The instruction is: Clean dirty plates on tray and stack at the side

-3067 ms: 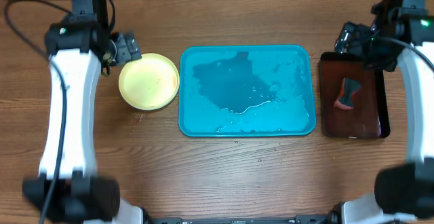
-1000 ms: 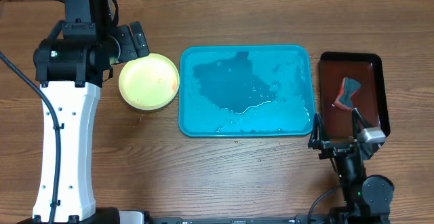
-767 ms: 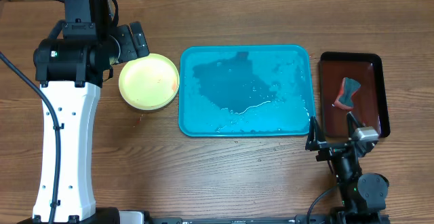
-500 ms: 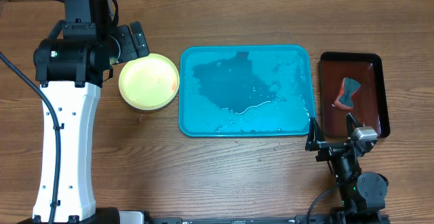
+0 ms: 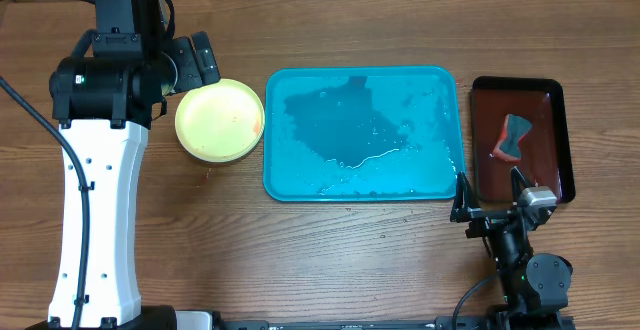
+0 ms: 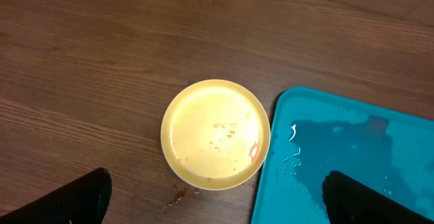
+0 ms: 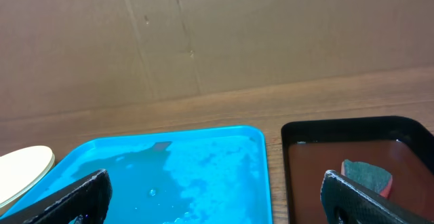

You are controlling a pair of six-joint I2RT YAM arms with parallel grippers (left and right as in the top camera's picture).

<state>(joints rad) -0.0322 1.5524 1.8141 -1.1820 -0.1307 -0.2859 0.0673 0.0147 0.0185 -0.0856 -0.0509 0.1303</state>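
Observation:
A yellow-green plate (image 5: 220, 120) with a few red specks sits on the table just left of the turquoise tray (image 5: 290, 185). Whether other plates lie under it I cannot tell; no light blue plate shows. The tray holds only water. My left gripper (image 5: 196, 60) is open and empty, high above the plate's far left edge. In the left wrist view the plate (image 6: 215, 134) and tray (image 6: 339, 149) lie far below the open gripper (image 6: 217, 210). My right gripper (image 5: 490, 198) is open and empty at the tray's front right corner. The right wrist view shows it (image 7: 217, 207) facing the tray (image 7: 169, 163).
A dark red-brown, black-rimmed tray (image 5: 562, 130) stands right of the turquoise one and holds a grey and red sponge (image 5: 513, 137). They also show in the right wrist view, tray (image 7: 319, 170) and sponge (image 7: 366, 173). A small red smear (image 6: 178, 197) marks the table near the plate.
The right arm has pulled back from over the red-brown tray to the table's front right, then shifted slightly left. The left arm has risen from beside the plate. Nothing has moved in the last half second.

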